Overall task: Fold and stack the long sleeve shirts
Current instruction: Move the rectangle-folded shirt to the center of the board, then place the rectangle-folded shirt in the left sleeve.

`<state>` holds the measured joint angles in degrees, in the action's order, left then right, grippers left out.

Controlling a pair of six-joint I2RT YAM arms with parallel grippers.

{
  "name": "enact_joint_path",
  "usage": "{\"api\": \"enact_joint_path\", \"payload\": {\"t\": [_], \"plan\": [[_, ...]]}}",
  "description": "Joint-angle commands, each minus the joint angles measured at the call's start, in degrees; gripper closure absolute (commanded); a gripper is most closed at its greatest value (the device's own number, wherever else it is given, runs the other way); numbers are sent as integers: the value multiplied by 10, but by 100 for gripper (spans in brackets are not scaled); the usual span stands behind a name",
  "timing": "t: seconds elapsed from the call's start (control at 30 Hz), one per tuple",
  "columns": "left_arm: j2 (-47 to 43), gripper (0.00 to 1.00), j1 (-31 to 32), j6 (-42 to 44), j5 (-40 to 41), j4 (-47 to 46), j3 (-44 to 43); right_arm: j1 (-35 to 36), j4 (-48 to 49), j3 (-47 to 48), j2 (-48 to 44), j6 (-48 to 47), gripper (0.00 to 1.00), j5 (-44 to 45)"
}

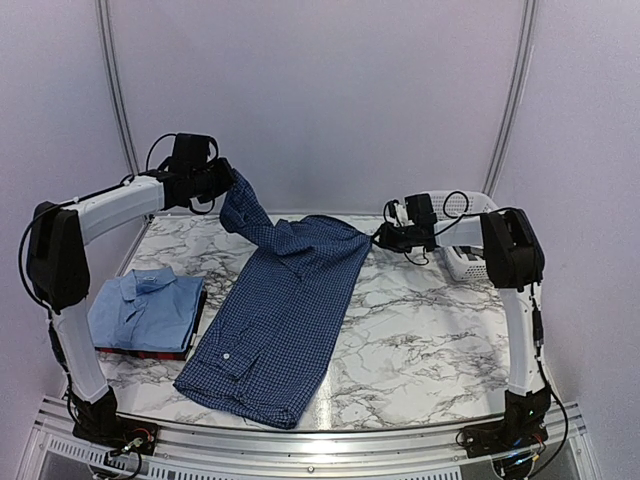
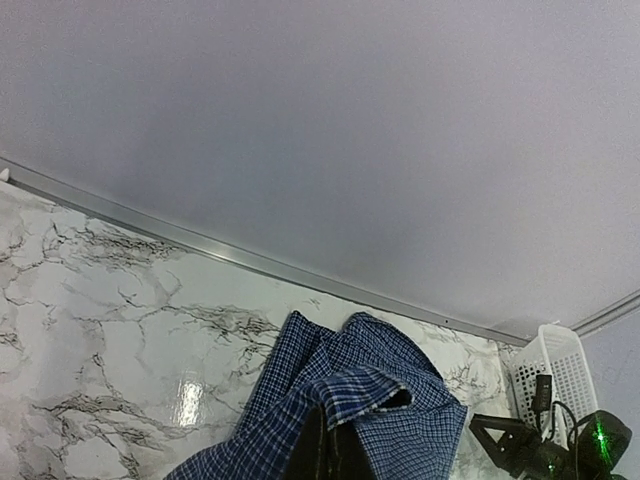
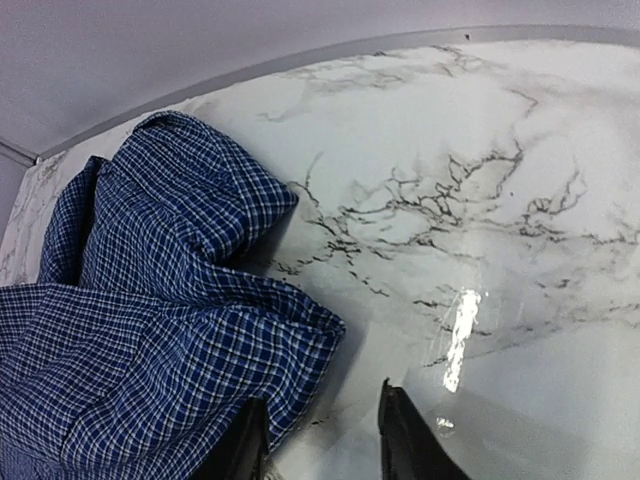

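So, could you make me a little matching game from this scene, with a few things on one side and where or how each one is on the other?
Things:
1. navy checked shirt
2. light blue shirt
3. white basket
4. right gripper

Places or states:
A. folded, at the left
B. far right corner
C. spread across the middle, one end lifted
D. open, holding nothing

Pairs: 1-C, 2-A, 3-B, 4-D

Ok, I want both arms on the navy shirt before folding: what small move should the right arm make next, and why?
Probably slide the right gripper a little toward the navy shirt and close on its edge. Its jaws stand open over bare table, the cloth only beside them, while the left gripper holds another part raised.
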<state>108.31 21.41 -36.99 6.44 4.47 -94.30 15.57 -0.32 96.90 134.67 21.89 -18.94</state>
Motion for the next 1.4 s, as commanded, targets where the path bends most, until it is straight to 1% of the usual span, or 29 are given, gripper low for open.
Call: {"api": "enact_joint_path", "payload": {"t": [0.0, 0.1, 0.2, 0.27, 0.37, 0.53, 0.57, 0.63, 0.7, 0.97, 1.2, 1.37], "plan": [[-29, 100, -13, 38, -23, -39, 16, -2, -21, -9, -38, -23, 61, 4], [-34, 100, -14, 71, -105, -73, 20, -1, -26, -22, -64, -24, 60, 11], [-43, 100, -15, 83, -144, -106, 29, 8, -22, -34, -82, -20, 60, 8], [-40, 100, -15, 90, -172, -112, 17, 21, -17, -41, -91, -18, 61, 5], [-37, 100, -15, 96, -194, -122, -1, 44, -11, -43, -91, -14, 65, -3], [-46, 100, -15, 102, -236, -140, -6, 69, -1, -38, -67, 9, 76, -30], [-48, 100, -15, 104, -243, -142, -5, 71, 18, -37, -62, 16, 78, -37], [-55, 100, -15, 107, -252, -143, -2, 78, 29, -37, -55, 28, 81, -48], [-63, 100, -15, 108, -257, -145, 2, 83, 40, -42, -51, 41, 82, -56], [-80, 100, -15, 104, -258, -133, 6, 89, 91, -76, -53, 84, 85, -78], [-74, 100, -15, 97, -265, -135, 7, 106, 109, -87, -48, 100, 86, -81], [-63, 100, -15, 89, -252, -116, -4, 110, 132, -118, -65, 111, 87, -75]]}}
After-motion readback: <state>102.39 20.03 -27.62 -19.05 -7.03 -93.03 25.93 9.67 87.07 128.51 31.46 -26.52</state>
